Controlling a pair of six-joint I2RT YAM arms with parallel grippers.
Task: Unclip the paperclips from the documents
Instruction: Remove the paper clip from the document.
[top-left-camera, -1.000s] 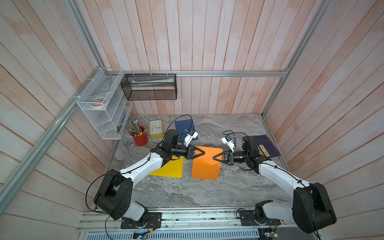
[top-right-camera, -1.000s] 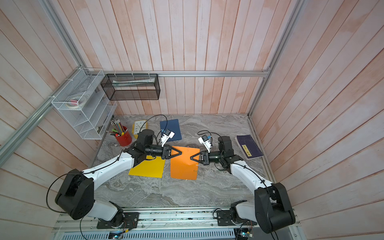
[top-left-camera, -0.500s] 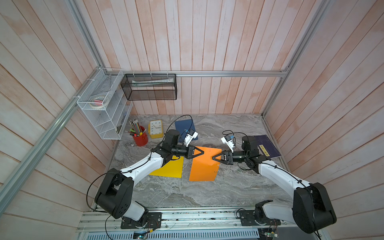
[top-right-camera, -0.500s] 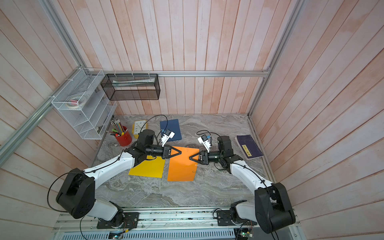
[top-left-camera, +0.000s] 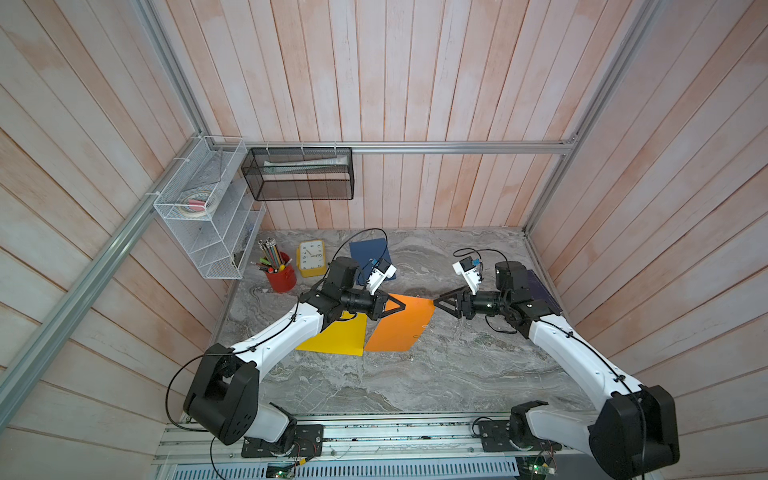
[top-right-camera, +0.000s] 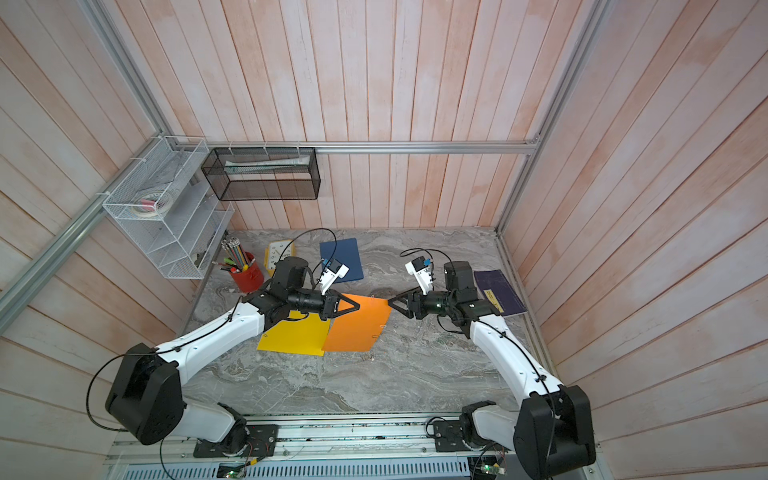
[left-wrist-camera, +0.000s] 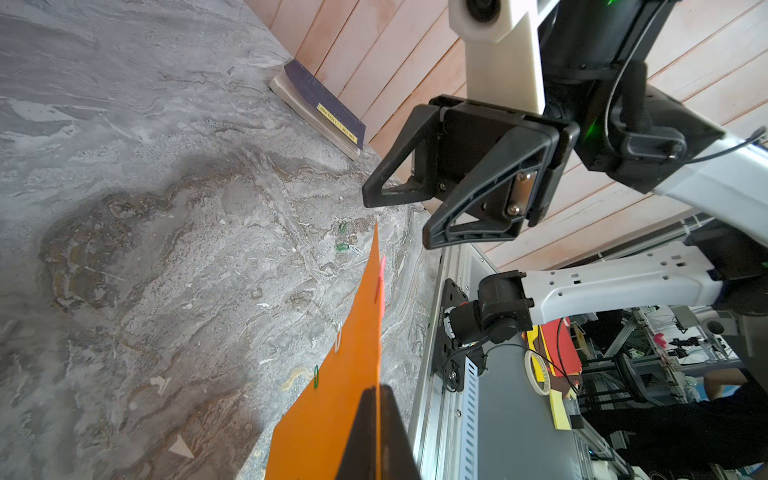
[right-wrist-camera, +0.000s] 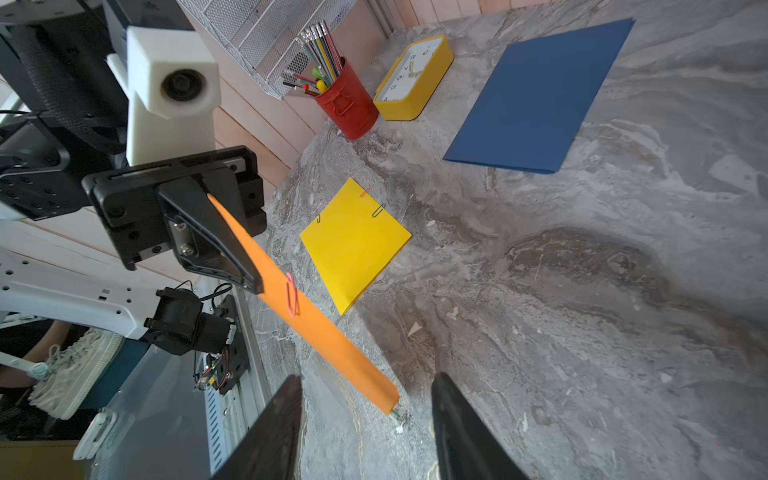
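Right tool (right-wrist-camera: 368, 378) opened, seemingly clear; left tool (right-wrist-camera: 254, 286) pinches orange document (top-left-camera: 399, 328).

In a top view, paperclips (top-left-camera: 424, 326) on the orange document (top-left-camera: 395, 328) are too small to tell colour; beside it, left arm (top-left-camera: 291, 328) hides part of yellow document (top-left-camera: 338, 338).

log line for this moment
left gripper: shut on orange document, one side raised | right gripper: open near its far corner | paperclips: on its edges
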